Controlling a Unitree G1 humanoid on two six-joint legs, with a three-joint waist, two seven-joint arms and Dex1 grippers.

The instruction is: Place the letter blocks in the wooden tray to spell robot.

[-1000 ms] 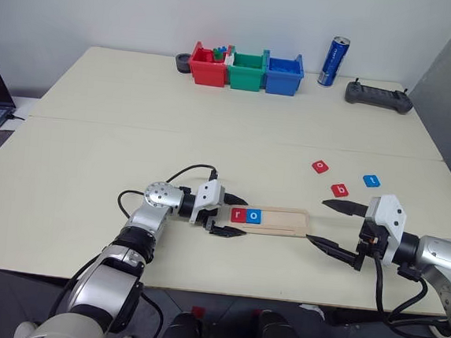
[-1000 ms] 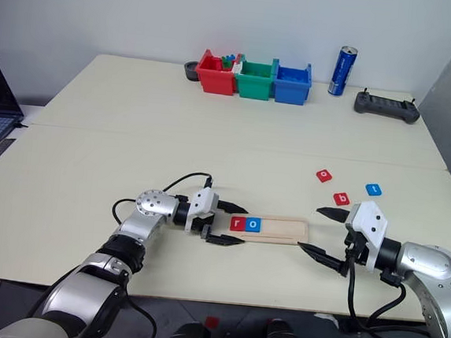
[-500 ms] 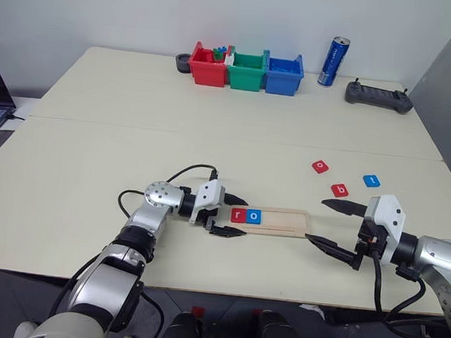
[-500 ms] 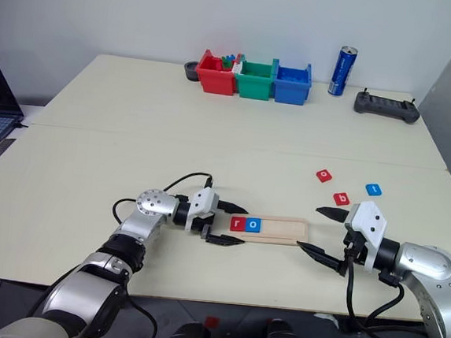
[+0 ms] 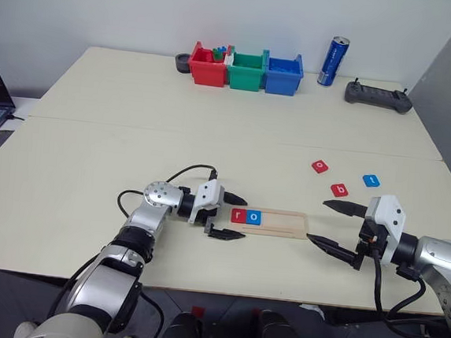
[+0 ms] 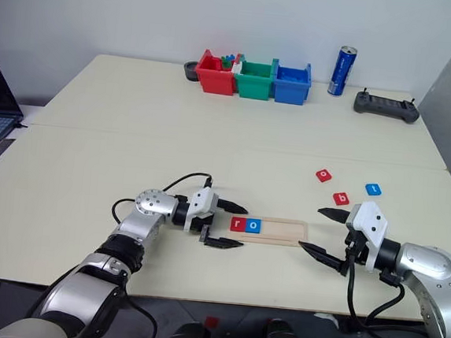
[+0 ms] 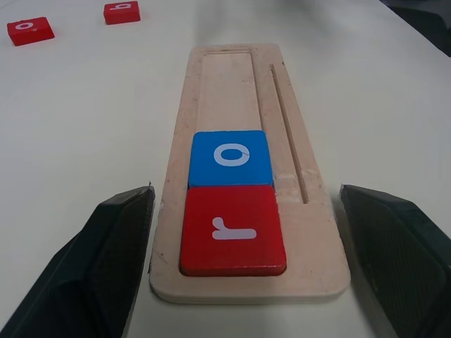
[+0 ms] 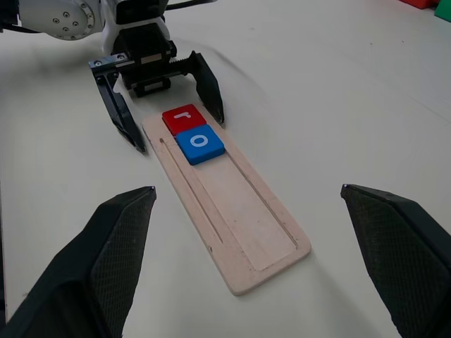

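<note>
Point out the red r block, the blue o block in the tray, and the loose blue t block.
red r block [image 7: 233, 229], left wrist view, top face.
blue o block [image 7: 230, 156], left wrist view, top face.
blue t block [image 5: 371, 180], left eye view, centre.

wooden tray [image 5: 272, 220]: lying flat near the table's near edge, long axis running left to right
red r [image 5: 238, 214]: sitting in the tray's left end
blue o [image 5: 254, 216]: sitting touching r's right side
red o [image 5: 320, 167], red b [image 5: 339, 190], blue t [image 5: 371, 180]: lying loose on the table, far-right of the tray
</note>
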